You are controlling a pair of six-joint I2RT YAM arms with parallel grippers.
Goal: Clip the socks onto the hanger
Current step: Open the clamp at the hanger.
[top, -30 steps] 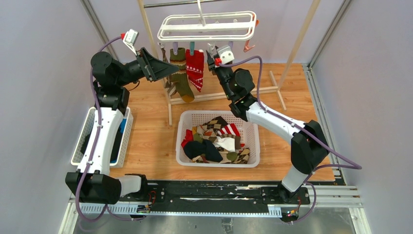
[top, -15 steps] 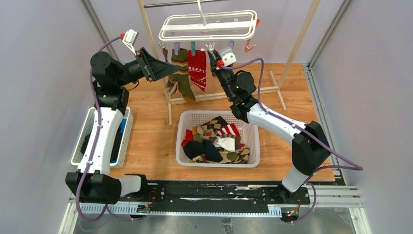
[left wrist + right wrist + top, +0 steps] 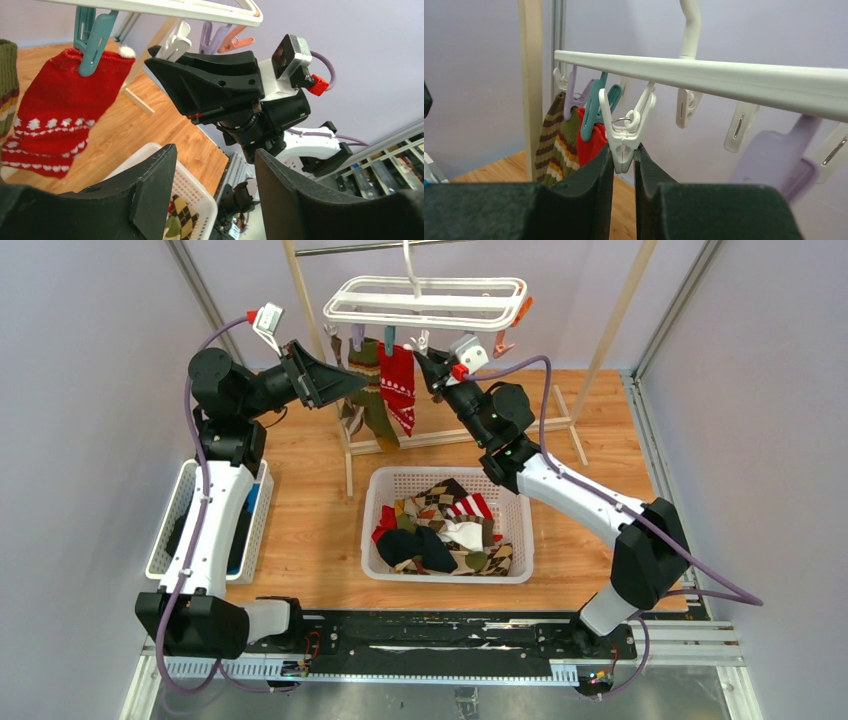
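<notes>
The white hanger [image 3: 425, 302] hangs from the rack bar with a red sock [image 3: 398, 380] and an olive-striped sock [image 3: 372, 400] clipped on. In the right wrist view my right gripper [image 3: 624, 155] is shut on the lower end of a white clip [image 3: 626, 132] under the hanger rail [image 3: 724, 77], right of the teal clip [image 3: 594, 112] that holds the red sock [image 3: 591, 142]. My left gripper [image 3: 215, 160] is open and empty, level with the red sock [image 3: 55, 115] and to its left in the top view [image 3: 345, 380]. More socks [image 3: 445, 530] lie in a basket.
The white basket [image 3: 450, 580] of socks stands at mid table. A second white basket [image 3: 165, 530] with dark cloth stands at the left. The wooden rack's base [image 3: 450, 435] and posts [image 3: 305, 300] stand behind. Several free clips hang on the hanger's right side [image 3: 739, 127].
My right arm has moved slightly left and toward the front, bringing its gripper onto the white clip beside the red sock. The hanger and the socks have swung slightly. The left arm has barely moved.
</notes>
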